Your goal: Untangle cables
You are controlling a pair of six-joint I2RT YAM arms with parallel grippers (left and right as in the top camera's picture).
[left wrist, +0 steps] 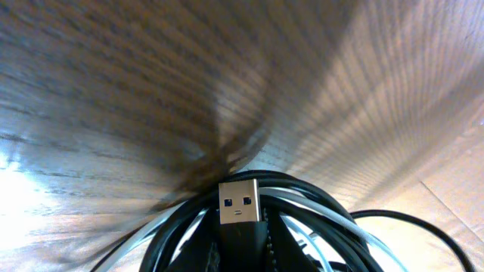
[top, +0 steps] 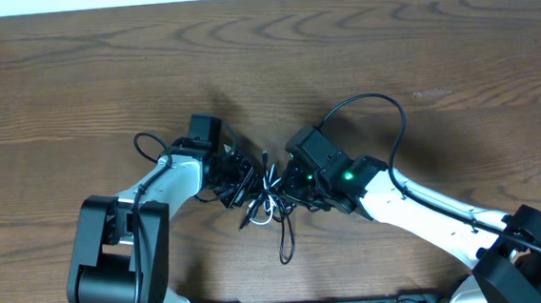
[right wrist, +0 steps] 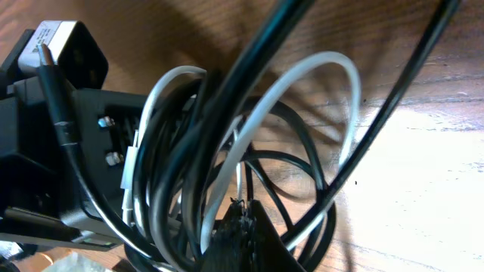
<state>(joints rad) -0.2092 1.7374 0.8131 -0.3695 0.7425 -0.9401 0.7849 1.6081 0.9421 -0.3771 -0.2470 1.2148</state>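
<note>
Wood-grained brown table [top: 74, 79] is seen across the whole overhead view. Near its middle, toward the front edge, the cables [top: 272, 207] lie in one small tangle, and one black loop hangs out of it toward the front. The left gripper [top: 246, 180] and the right gripper [top: 280, 181] are brought together at this tangle from both sides, very near to each other. Both tips are buried in the cords, so the gap of the jaws cannot be read from above.

In the left wrist view the table is shown blurred. At the bottom middle a metal USB plug [left wrist: 239, 202] is pointed upward, with black and pale cords bent around it on both sides. The fingers themselves are hidden under the bundle. They are closed nearly fully, apparently on the cables.

In the right wrist view the dark fingers [right wrist: 242, 238] are seen at the bottom edge, pressed together with no gap. The white cable [right wrist: 336, 72] and several black loops are wound around and above them. A thin strand is met at the tip, but whether it is pinched cannot be told.
</note>
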